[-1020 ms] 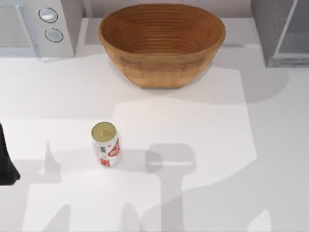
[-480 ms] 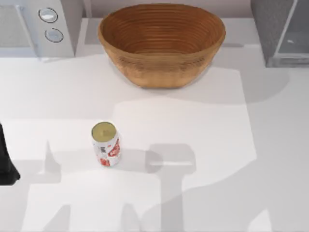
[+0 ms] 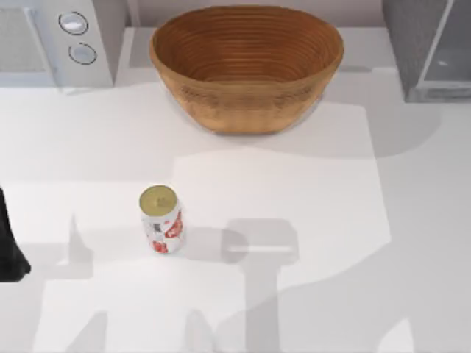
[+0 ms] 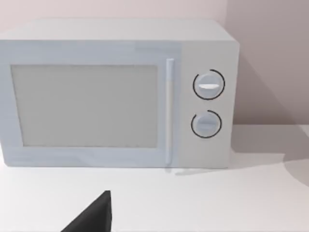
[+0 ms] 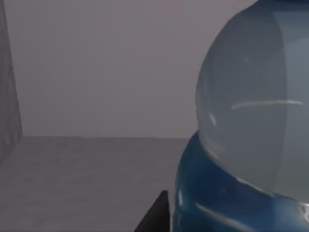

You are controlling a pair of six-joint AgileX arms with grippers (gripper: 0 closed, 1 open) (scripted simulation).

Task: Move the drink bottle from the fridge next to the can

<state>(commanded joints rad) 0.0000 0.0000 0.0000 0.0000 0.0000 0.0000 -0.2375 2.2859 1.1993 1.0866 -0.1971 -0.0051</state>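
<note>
The drink bottle (image 5: 251, 135) looms very close in the right wrist view, with a clear rounded upper body and blue drink below. It stands on the grey floor inside the fridge (image 5: 82, 174). A dark part of my right gripper (image 5: 155, 218) sits right beside the bottle's base. In the top view the fridge (image 3: 412, 44) is at the back right corner. The can (image 3: 160, 219), white with red markings and a gold top, stands upright left of the table's middle. My left arm (image 3: 9, 250) is parked at the left edge, and its gripper (image 4: 91, 217) faces the white appliance.
A large woven basket (image 3: 246, 66) stands at the back centre. A white appliance with two round knobs (image 3: 77, 37) occupies the back left corner. White tabletop (image 3: 309, 191) lies open between the can and the fridge.
A small pale glint has appeared behind the fridge's door panel in the top view. The can, the basket and the left arm have not moved.
</note>
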